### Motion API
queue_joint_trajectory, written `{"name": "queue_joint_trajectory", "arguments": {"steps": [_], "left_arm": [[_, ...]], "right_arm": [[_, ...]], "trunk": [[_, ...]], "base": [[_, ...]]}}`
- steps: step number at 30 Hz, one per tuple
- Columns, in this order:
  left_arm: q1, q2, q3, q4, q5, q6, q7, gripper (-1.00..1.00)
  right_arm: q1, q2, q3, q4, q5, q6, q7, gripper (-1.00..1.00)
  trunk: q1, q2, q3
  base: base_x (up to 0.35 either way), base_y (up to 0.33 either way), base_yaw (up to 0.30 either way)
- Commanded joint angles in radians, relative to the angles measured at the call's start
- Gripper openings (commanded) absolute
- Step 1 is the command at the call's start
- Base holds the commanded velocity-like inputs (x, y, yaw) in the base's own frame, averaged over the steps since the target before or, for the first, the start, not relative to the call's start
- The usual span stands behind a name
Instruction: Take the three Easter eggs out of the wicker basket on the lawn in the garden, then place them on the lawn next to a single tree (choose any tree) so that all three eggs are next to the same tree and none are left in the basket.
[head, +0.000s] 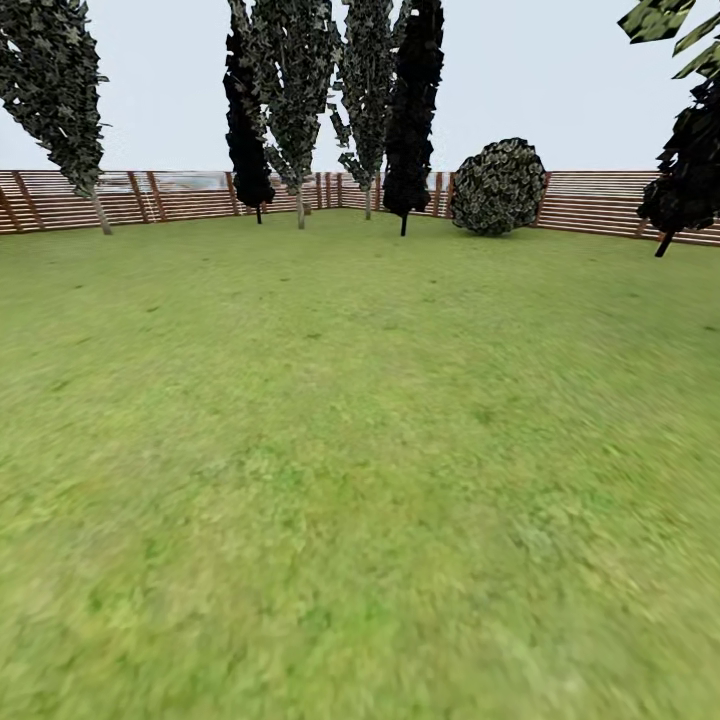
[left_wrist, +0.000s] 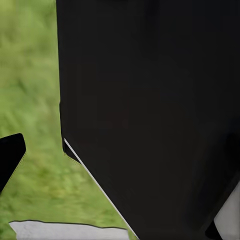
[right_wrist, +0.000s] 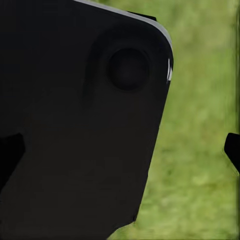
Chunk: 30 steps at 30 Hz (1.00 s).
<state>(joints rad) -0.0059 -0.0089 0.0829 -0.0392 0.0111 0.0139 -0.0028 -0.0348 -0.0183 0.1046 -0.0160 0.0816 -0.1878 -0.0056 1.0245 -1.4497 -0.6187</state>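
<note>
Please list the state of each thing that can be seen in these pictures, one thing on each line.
lawn: open grass with nothing lying on the stretch in view.
fence: standing, unbroken along the far edge.
tree: upright but leaning, pale trunk, at the far left by the fence.
round bush: standing against the fence.
left fingers: one dark tip over grass; open or shut cannot be told.
right fingers: same, cannot be told.

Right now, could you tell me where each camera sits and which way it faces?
Head view: on the robot's head, facing forward across the lawn to the trees and fence.
Left wrist view: near the left gripper, facing grass past a dark robot panel.
Right wrist view: near the right gripper, facing grass past a dark housing.
All three views share the lawn.
</note>
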Motion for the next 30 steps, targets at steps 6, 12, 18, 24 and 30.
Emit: {"name": "queue_joint_trajectory", "arguments": {"steps": [6, 12, 18, 24, 30], "left_arm": [[0.0, 0.0, 0.008, -0.001, 0.001, 0.001, 0.0, 1.0], [0.0, 0.0, 0.008, -0.001, 0.001, 0.001, 0.0, 1.0], [0.0, 0.0, 0.008, -0.001, 0.001, 0.001, 0.0, 1.0], [0.0, 0.0, 0.009, -0.001, 0.001, 0.001, 0.001, 1.0], [0.0, 0.0, 0.009, -0.001, 0.001, 0.001, 0.001, 1.0]], "right_arm": [[-0.001, 0.0, 0.004, 0.001, 0.007, -0.002, -0.001, 1.0], [-0.001, 0.0, 0.004, 0.001, 0.006, -0.002, -0.001, 1.0], [-0.001, 0.0, 0.004, 0.001, 0.007, -0.002, -0.001, 1.0], [-0.001, 0.0, 0.004, 0.001, 0.006, -0.002, -0.001, 1.0], [-0.001, 0.0, 0.004, 0.001, 0.007, -0.002, -0.001, 1.0]], "trunk": [[0.001, 0.0, -0.001], [0.001, 0.0, -0.001], [0.001, 0.0, -0.001], [0.001, 0.0, -0.001], [0.001, 0.0, -0.001]], "base": [[0.331, 0.0, 0.0], [0.331, 0.0, 0.0], [0.331, 0.0, 0.0], [0.331, 0.0, 0.0], [0.331, 0.0, 0.0]]}}
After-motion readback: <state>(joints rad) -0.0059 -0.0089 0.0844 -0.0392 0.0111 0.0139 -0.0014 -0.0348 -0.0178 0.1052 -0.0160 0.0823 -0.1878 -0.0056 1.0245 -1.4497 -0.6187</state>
